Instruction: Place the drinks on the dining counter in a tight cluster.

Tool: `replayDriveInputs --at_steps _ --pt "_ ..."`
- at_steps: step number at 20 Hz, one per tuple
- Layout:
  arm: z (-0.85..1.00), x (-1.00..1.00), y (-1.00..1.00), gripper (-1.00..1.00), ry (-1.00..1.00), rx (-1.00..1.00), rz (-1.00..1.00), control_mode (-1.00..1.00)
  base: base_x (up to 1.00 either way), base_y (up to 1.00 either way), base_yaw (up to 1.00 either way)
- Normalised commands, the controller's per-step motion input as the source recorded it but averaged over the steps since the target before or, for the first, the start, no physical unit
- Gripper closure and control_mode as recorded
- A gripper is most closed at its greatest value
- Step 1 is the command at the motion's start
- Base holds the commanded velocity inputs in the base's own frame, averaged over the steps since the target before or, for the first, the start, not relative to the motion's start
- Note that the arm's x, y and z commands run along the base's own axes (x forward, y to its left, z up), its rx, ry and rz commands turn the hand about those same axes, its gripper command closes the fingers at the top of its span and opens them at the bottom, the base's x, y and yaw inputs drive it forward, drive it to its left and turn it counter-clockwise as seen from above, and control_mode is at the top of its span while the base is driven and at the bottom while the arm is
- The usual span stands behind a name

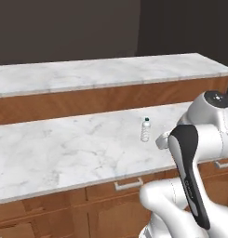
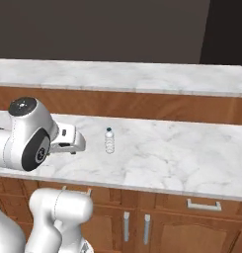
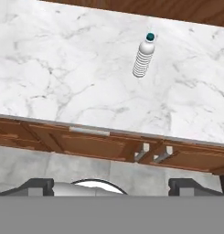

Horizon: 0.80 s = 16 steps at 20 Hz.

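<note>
where marble counter [image 1: 64,148] runs, bottle [image 1: 145,129] stands.

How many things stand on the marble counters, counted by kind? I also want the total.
Small clear bottle with dark cap, standing upright on the lower marble counter: 1
Other drinks on the raised marble counter behind it: 0
Total: 1

2 base views flank the arm; all 3 (hand view downward) share the bottle [image 1: 145,129].

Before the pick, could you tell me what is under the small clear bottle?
The clear bottle stands upright on the lower marble counter; cabinet drawers show below its edge, contents hidden.
</note>
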Motion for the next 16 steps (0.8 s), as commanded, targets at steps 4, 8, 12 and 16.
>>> replayDriveInputs --at_steps 4,8,12,16 --pt "0.0 0.0 0.0 -1.0 0.0 0.0 0.0 1.0 0.97 -0.44 -0.39" --pt "0.0 0.0 0.0 -1.0 0.0 0.0 0.0 1.0 0.66 -0.46 -0.27" --pt "0.0 0.0 0.0 -1.0 0.0 0.0 0.0 1.0 0.04 -0.21 -0.03" --pt "0.0 0.0 0.0 -1.0 0.0 0.0 0.0 1.0 0.05 0.0 0.0"
